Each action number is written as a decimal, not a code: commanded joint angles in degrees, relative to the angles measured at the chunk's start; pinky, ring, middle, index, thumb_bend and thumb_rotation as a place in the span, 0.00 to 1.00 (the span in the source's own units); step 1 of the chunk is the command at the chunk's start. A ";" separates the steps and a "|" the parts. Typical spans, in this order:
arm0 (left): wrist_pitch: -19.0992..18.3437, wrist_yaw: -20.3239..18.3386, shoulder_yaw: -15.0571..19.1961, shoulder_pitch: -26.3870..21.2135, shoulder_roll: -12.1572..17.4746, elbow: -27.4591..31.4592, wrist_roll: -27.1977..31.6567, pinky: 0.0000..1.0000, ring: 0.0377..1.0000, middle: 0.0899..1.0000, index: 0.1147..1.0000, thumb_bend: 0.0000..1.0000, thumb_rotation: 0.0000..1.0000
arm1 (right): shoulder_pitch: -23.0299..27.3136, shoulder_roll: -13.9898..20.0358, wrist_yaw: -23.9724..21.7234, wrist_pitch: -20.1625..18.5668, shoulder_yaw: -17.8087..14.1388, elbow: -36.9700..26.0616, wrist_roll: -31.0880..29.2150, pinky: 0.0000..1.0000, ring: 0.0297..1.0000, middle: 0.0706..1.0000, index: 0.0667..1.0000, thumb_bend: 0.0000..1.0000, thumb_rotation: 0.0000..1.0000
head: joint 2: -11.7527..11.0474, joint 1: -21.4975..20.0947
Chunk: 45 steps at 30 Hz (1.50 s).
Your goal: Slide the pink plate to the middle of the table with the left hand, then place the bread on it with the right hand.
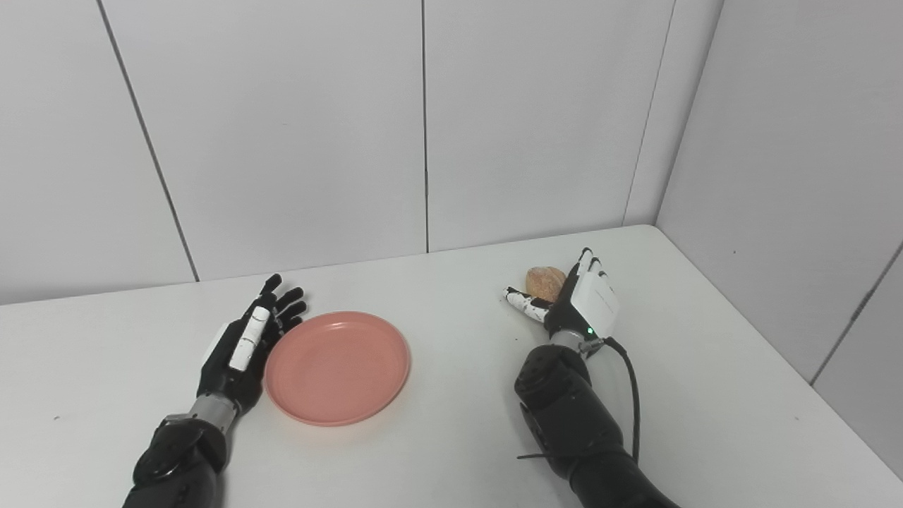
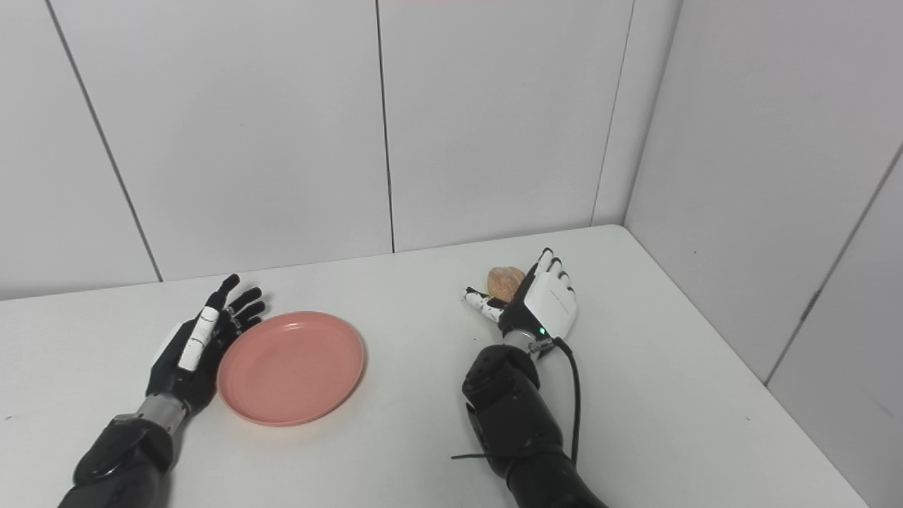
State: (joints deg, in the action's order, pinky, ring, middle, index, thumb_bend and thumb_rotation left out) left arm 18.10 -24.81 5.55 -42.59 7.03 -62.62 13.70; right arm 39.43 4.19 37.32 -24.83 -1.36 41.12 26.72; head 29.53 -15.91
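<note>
The pink plate [image 1: 337, 367] lies flat on the white table [image 1: 451, 423], left of the middle. My left hand [image 1: 248, 337] stands edge-on against the plate's left rim, fingers straight and apart, holding nothing. The bread [image 1: 544, 281], a small brown roll, rests on the table right of centre, towards the back. My right hand [image 1: 578, 300] is open just right of the roll, palm facing it, thumb [image 1: 523, 302] stretched out in front of it. The hand hides the roll's right side; whether it touches the roll I cannot tell.
Grey wall panels [image 1: 423, 127] close off the table at the back and along the right side. The table's right edge [image 1: 776, 353] runs diagonally well to the right of my right arm. A black cable [image 1: 630, 395] loops off the right wrist.
</note>
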 commanded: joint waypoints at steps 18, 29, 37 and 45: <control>-2.19 -0.42 -0.31 1.51 -0.84 -0.03 -0.12 0.90 0.87 0.86 0.97 0.79 0.76 | 2.45 2.22 -2.68 11.72 -0.08 3.83 -6.80 0.44 0.53 0.57 0.49 0.63 0.10 | 0.55 0.95; -3.75 -0.38 -0.15 2.13 -0.87 1.50 0.22 0.88 0.85 0.86 0.96 0.79 0.75 | 2.83 2.15 -0.80 14.38 0.02 7.64 -7.61 0.28 0.38 0.39 0.51 0.51 0.00 | 0.76 0.90; -3.92 -1.30 0.00 2.02 -0.81 1.75 0.67 0.87 0.85 0.87 0.96 0.79 0.75 | 2.58 2.20 -1.56 14.05 0.27 6.33 -7.94 0.26 0.41 0.46 0.45 0.52 0.00 | 0.77 0.92; -4.31 -0.90 -0.27 2.36 -0.96 2.55 0.65 0.85 0.84 0.86 0.96 0.78 0.76 | 1.85 1.83 -1.97 13.56 0.50 2.33 -8.40 0.45 0.47 0.46 0.42 0.52 0.00 | 0.98 1.04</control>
State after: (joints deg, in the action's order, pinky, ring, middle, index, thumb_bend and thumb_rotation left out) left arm 15.93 -25.28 5.42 -41.21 6.79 -59.49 14.41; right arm 39.97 6.80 36.63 -11.58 -1.42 45.09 18.55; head 30.50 -14.94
